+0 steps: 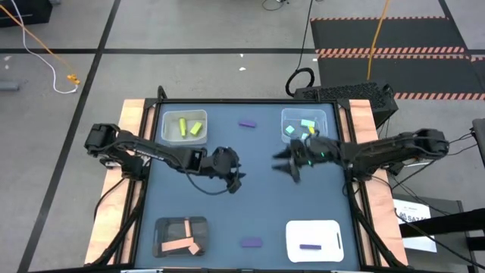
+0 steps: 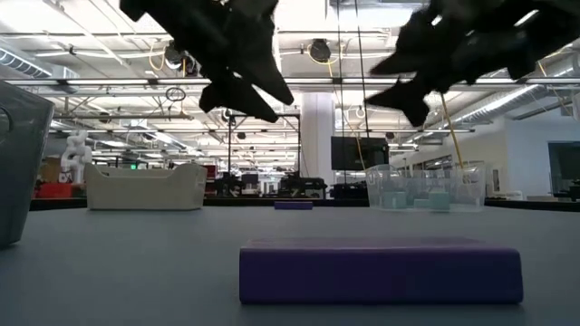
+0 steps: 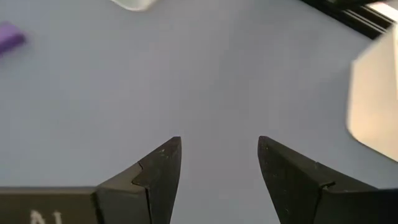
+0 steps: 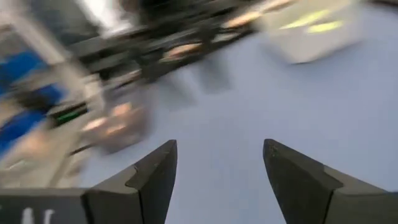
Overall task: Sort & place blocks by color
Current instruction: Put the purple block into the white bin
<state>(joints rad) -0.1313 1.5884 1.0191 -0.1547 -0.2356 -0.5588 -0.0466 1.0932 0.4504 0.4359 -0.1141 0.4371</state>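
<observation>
Four trays sit at the corners of the blue desk [image 1: 250, 189]. The far-left white tray [image 1: 184, 126] holds the yellow-green blocks [image 1: 189, 127]. The far-right clear tray [image 1: 305, 127] has mint-teal blocks [image 1: 308, 123] in it. The near-left tray [image 1: 181, 236] has the salmon-orange blocks [image 1: 182, 244], and the near-right white tray [image 1: 314, 239] holds one purple bar [image 1: 309, 246].

Two purple blocks are loose on the desk: one at the far edge between the two far trays [image 1: 248, 123], the other near the front between the two near trays [image 1: 251, 243]; that one fills the low view.

The left gripper [image 1: 235, 180] hangs over the middle of the desk, jaws apart, nothing between them. The right gripper [image 1: 286, 163] is just across from it, near the clear tray, jaws also apart and holding nothing.
</observation>
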